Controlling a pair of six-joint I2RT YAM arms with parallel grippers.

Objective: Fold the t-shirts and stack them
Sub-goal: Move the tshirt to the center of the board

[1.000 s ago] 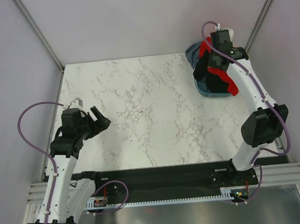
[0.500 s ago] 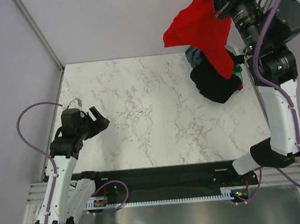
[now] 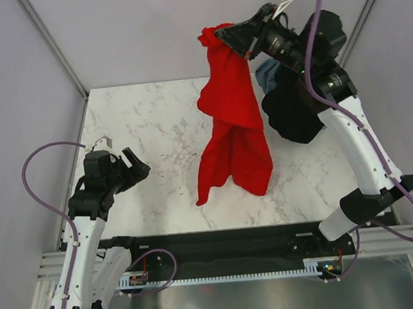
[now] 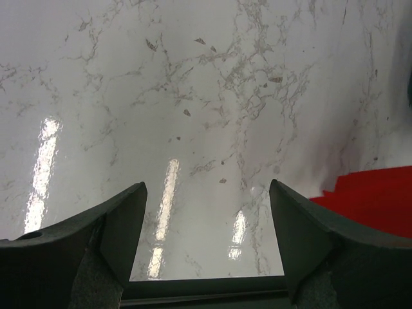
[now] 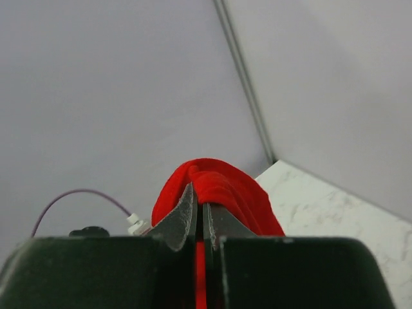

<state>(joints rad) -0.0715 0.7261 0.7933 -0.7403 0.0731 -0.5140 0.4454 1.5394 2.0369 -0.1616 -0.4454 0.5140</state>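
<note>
A bright red t-shirt [image 3: 234, 138] hangs high over the middle of the marble table, its lower end near the table's front. My right gripper [image 3: 220, 35] is shut on its top edge; in the right wrist view the red cloth [image 5: 219, 187] bulges over my pinched jaws [image 5: 201, 209]. A heap of other t-shirts sits at the back right, a black one [image 3: 293, 115] on top and a grey-blue one [image 3: 266, 71] behind. My left gripper [image 3: 137, 163] stands open and empty low over the table's left side [image 4: 206, 219], with a red corner [image 4: 373, 196] at its right.
Grey walls and metal posts [image 3: 53, 45] close in the marble table [image 3: 161, 122] at the back and sides. A black rail [image 3: 221, 246] with the arm bases runs along the near edge. A purple cable [image 3: 40, 175] loops off the left arm.
The right arm has pulled the red t-shirt up off the pile and swung it left over the table's middle, where it now hangs unfurled. The left arm has barely moved.
</note>
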